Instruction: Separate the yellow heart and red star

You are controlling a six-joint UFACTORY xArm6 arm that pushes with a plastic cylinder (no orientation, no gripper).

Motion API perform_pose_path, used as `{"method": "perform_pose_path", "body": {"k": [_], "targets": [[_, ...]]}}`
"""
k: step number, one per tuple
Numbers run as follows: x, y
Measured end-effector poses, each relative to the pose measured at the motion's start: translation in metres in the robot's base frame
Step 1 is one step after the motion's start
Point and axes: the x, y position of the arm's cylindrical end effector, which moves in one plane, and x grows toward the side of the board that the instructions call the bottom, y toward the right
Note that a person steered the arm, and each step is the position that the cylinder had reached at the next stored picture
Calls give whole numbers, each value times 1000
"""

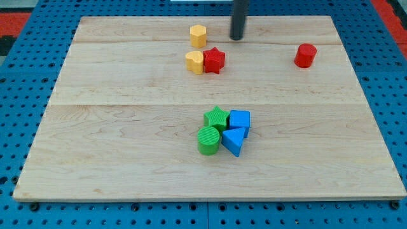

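The yellow heart (194, 62) lies on the wooden board near the view's top, touching the red star (214, 60) on its right. My tip (237, 37) is a dark rod coming down from the view's top edge. It stands above and to the right of the red star, a short gap away, touching no block.
A yellow hexagon (198, 35) sits just above the heart. A red cylinder (306, 55) stands at the view's right. A cluster of green star (217, 117), green cylinder (208, 140), blue cube (240, 119) and blue triangle (233, 140) sits below centre.
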Motion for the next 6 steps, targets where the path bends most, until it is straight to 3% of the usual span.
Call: {"method": "perform_pose_path", "body": {"k": [1,2,4,6], "targets": [[19,-64],[57,-59],[110,25],[112,-5]]}}
